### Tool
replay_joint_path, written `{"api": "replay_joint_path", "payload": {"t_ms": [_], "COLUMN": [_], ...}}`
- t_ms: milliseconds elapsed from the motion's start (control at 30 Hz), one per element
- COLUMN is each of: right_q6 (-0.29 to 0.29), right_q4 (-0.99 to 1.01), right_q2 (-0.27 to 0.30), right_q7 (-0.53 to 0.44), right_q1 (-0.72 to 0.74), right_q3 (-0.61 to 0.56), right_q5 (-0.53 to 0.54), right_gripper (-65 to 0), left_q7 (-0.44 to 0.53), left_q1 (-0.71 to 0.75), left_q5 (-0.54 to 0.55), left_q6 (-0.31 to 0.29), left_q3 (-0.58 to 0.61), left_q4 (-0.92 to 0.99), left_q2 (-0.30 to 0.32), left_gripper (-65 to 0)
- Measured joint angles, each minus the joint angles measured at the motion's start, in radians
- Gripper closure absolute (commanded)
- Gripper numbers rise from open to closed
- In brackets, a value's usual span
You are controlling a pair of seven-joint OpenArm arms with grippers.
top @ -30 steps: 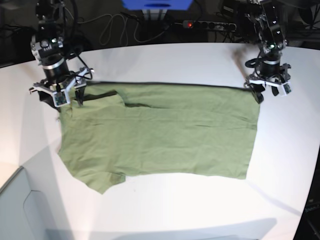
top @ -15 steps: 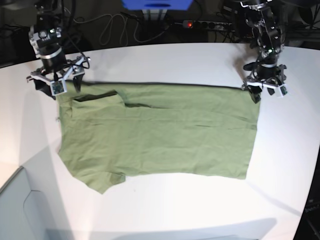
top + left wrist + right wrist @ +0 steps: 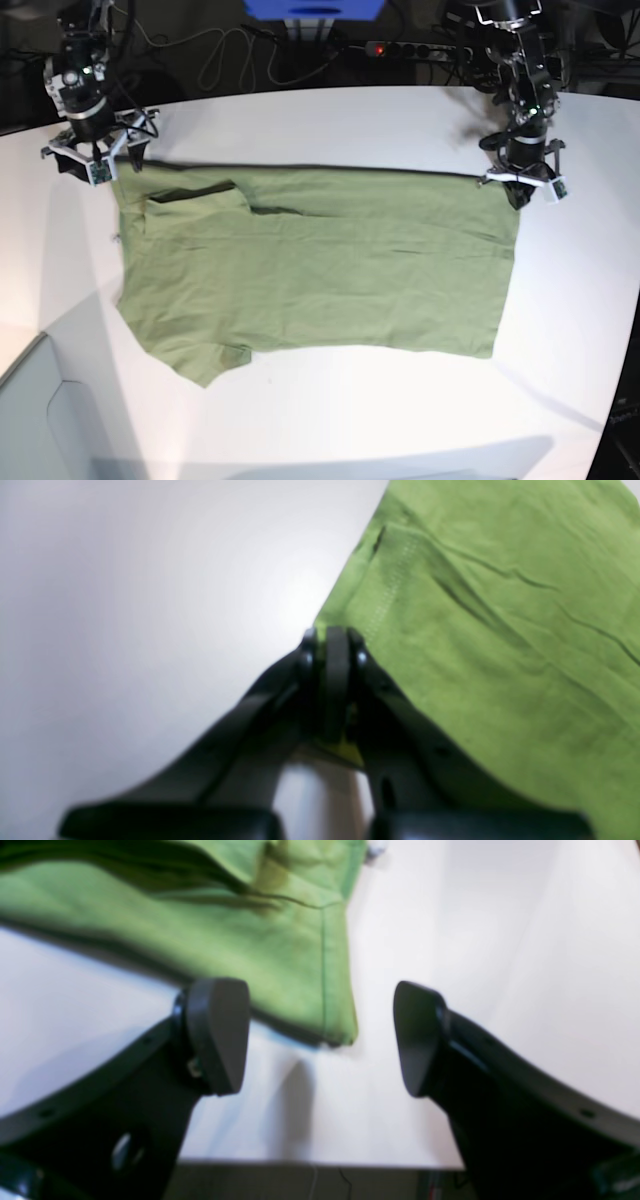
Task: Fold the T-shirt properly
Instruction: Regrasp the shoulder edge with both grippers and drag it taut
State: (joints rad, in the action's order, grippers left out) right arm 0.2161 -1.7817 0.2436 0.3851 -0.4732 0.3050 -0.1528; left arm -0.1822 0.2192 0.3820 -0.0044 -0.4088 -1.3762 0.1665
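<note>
Since a second before, the right gripper (image 3: 92, 158) had backed off the collar corner with jaws wide, the left gripper (image 3: 522, 183) had pinched the hem corner, while the T-shirt (image 3: 320, 265) lay on the table (image 3: 330, 420), only half-folded lengthwise, further folds remaining.
</note>
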Motion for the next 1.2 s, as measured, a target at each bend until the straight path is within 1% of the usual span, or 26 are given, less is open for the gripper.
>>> {"api": "replay_joint_path", "payload": {"t_ms": [200, 333, 367, 433, 500, 533, 567, 633, 667, 700, 733, 800, 867, 967, 1133, 1200], "right_q6": [0.0, 0.002, 0.021, 0.117, 0.212, 0.248, 0.278, 0.288, 0.289, 0.29, 0.291, 0.292, 0.296, 0.299, 0.299, 0.299], "right_q4": [0.13, 0.181, 0.186, 0.188, 0.187, 0.187, 0.187, 0.188, 0.188, 0.185, 0.184, 0.178, 0.161, 0.106, -0.013, -0.066], "right_q2": [0.004, 0.01, 0.015, 0.025, 0.025, 0.023, 0.017, 0.011, 0.011, 0.012, 0.012, 0.017, 0.019, 0.019, 0.019, 0.019], "right_q7": [-0.003, -0.042, -0.05, -0.051, -0.051, -0.051, -0.048, -0.048, -0.048, -0.043, -0.04, -0.034, -0.008, 0.011, 0.026, 0.089], "right_q1": [0.053, 0.075, 0.075, 0.074, 0.074, 0.075, 0.076, 0.073, 0.071, 0.071, 0.071, 0.071, 0.071, 0.062, 0.058, 0.066], "right_q3": [0.0, 0.0, 0.0, 0.009, 0.011, 0.018, 0.031, 0.045, 0.048, 0.051, 0.052, 0.052, 0.061, 0.098, 0.098, 0.098], "right_q5": [0.002, 0.019, 0.024, 0.025, 0.025, 0.023, 0.026, 0.026, 0.026, 0.024, 0.022, 0.02, 0.012, -0.009, -0.003, -0.006], "right_gripper": [-43.0, -42.0, -40.6, -34.5, -25.3, -20.5, -14.9, -2.6, 0.0, 0.0, -1.5, -0.1, -0.2, -0.2, -0.2, -0.2], "left_q7": [-0.001, 0.0, -0.001, -0.001, -0.002, -0.002, -0.001, -0.003, -0.005, -0.005, -0.009, -0.033, -0.055, -0.061, -0.063, -0.096], "left_q1": [0.0, 0.002, 0.002, 0.002, 0.002, 0.002, 0.003, 0.006, 0.016, 0.022, 0.029, 0.046, 0.073, 0.108, 0.115, 0.113], "left_q5": [0.0, 0.0, 0.0, 0.0, 0.0, 0.0, 0.0, 0.0, 0.0, 0.0, 0.0, -0.005, -0.005, -0.005, -0.007, -0.004], "left_q6": [0.0, 0.0, 0.0, 0.0, 0.0, 0.0, 0.0, 0.0, 0.0, 0.0, 0.0, 0.005, 0.006, 0.004, 0.007, 0.007], "left_q3": [-0.001, -0.001, -0.001, -0.002, -0.004, -0.005, -0.005, -0.005, -0.005, -0.005, -0.005, -0.005, -0.005, -0.005, -0.005, -0.014], "left_q4": [0.0, 0.0, 0.0, 0.0, 0.0, 0.0, 0.0, -0.005, -0.01, -0.017, -0.026, -0.059, -0.097, -0.155, -0.226, -0.258], "left_q2": [0.0, 0.0, 0.0, 0.0, 0.0, 0.0, 0.0, 0.0, 0.0, 0.0, 0.0, 0.0, -0.001, -0.002, 0.002, 0.002], "left_gripper": [0.0, 0.0, 0.0, 0.0, 0.0, 0.0, 0.0, 0.0, 0.0, 0.0, 0.0, 0.0, 0.0, 0.0, 0.0, 0.0]}}
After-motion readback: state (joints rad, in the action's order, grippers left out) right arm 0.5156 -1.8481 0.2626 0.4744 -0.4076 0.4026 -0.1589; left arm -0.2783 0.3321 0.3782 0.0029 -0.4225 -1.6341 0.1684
